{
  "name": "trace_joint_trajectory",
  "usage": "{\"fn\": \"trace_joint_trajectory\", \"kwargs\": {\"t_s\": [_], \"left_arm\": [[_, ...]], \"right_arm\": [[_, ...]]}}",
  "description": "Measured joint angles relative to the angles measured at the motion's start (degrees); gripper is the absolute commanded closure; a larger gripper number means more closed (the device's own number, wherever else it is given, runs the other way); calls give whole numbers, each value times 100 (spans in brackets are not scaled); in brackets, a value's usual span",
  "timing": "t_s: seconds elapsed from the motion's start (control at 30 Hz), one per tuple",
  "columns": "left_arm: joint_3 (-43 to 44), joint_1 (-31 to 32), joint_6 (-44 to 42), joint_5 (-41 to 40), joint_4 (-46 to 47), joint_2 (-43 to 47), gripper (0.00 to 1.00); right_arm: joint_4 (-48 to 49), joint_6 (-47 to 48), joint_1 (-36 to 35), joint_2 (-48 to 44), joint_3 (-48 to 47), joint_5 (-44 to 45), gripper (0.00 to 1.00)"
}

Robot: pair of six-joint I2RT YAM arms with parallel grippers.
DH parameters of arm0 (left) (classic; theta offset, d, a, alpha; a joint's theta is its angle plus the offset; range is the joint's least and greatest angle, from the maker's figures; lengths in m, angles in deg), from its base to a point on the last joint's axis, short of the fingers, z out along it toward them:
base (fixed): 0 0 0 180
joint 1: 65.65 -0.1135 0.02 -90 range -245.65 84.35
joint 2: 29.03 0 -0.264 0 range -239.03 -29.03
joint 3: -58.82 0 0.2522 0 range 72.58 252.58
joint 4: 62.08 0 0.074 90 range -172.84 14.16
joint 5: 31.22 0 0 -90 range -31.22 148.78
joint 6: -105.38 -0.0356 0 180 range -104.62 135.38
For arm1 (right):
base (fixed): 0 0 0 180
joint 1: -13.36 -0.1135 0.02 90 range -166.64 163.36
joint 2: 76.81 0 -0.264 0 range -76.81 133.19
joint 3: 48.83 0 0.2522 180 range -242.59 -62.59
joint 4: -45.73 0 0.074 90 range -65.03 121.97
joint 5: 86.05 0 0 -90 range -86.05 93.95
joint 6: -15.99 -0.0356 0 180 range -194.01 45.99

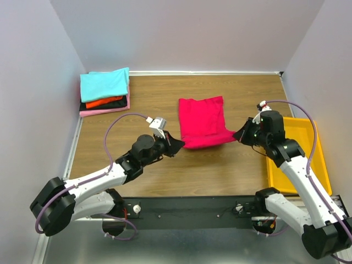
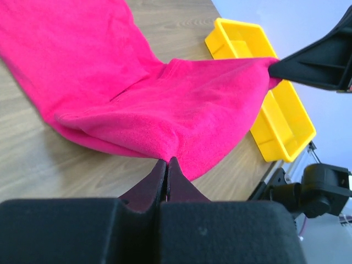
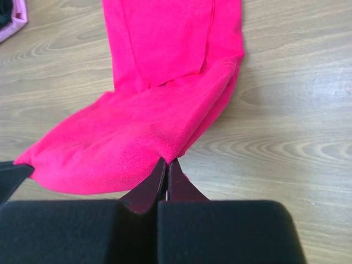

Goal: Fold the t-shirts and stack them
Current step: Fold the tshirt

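Observation:
A crimson t-shirt (image 1: 202, 122) lies mid-table, its near edge lifted and stretched between both grippers. My left gripper (image 1: 180, 144) is shut on the shirt's near left corner (image 2: 170, 151). My right gripper (image 1: 238, 134) is shut on the near right corner (image 3: 170, 154). The far part of the shirt (image 3: 165, 38) rests flat on the wood. At the back left stands a stack of folded t-shirts (image 1: 104, 91): cyan on top, then orange-red and black, with pink at the bottom.
A yellow plastic bin (image 1: 301, 157) sits at the right table edge, close behind the right arm; it also shows in the left wrist view (image 2: 275, 110). Walls close in the table on the left, back and right.

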Motion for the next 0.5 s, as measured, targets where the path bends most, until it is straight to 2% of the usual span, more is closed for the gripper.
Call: {"fn": "trace_joint_trajectory", "kwargs": {"t_s": [0.2, 0.5], "left_arm": [[-275, 170, 186, -70, 11, 7, 100], [28, 170, 120, -81, 133, -92, 100]], "right_arm": [[-229, 2, -9, 251, -295, 127, 99], [-103, -2, -13, 970, -1036, 459, 99]]}}
